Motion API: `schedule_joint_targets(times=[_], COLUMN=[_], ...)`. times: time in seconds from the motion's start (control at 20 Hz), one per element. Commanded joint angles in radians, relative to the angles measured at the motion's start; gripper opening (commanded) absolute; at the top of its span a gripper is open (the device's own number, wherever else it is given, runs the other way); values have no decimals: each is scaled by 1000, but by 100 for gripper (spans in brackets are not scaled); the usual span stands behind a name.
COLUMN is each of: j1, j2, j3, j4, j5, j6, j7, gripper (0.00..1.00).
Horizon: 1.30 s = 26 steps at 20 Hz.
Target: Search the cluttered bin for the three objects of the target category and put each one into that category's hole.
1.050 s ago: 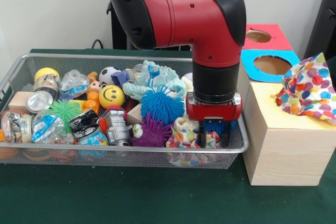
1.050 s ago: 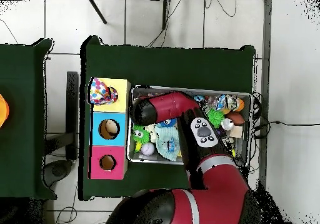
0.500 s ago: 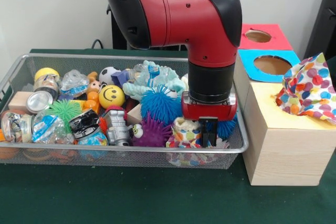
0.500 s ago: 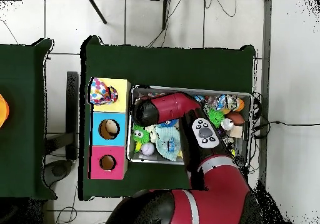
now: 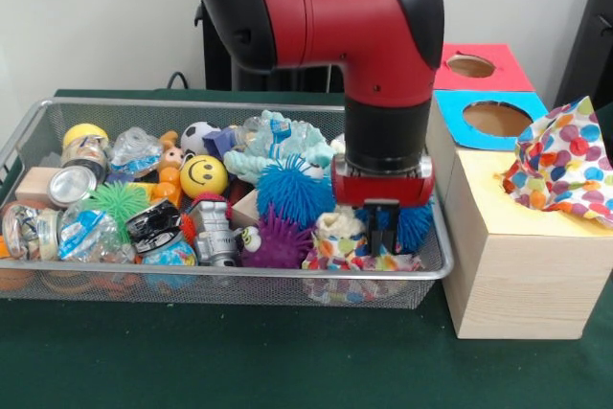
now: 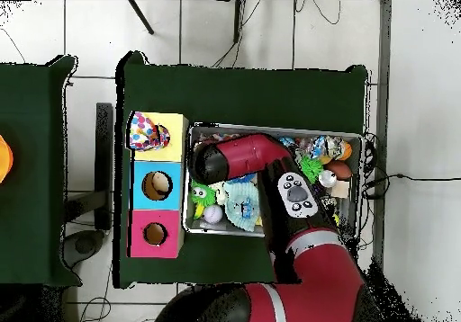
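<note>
Vs. 1 s ago, the fingers [image 5: 379, 229] are now seen pinched together instead of spread, apparently closed on the polka-dot cloth [image 5: 337, 241] at the 4 o'clock corner of the bin [image 5: 192, 277], w/ the wrist raised a little. The cloth is judged grasped but not yet clear of the clutter. A lift, then a carry toward 3 o'clock to the yellow-topped box [image 5: 517, 275], where a matching cloth [image 5: 560, 162] is already lodged in the hole, is judged the next step req'd.

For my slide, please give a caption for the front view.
Sawyer gripper grasping a polka-dot cloth in the cluttered wire bin.
</note>
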Motion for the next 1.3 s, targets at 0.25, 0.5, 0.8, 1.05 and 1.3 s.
schedule_joint_targets(times=[0.25,0.5,0.8,1.05,1.3], j1=[-4,4,22,25,36], j2=[-346,-417,-421,-408,-405], j3=[73,68,57,50,51], j4=[221,233,227,226,240], j5=[156,210,227,230,240], j6=[231,301,301,287,274], j7=[-34,-41,-28,-30,-22], gripper=[0,0,0,0,0])
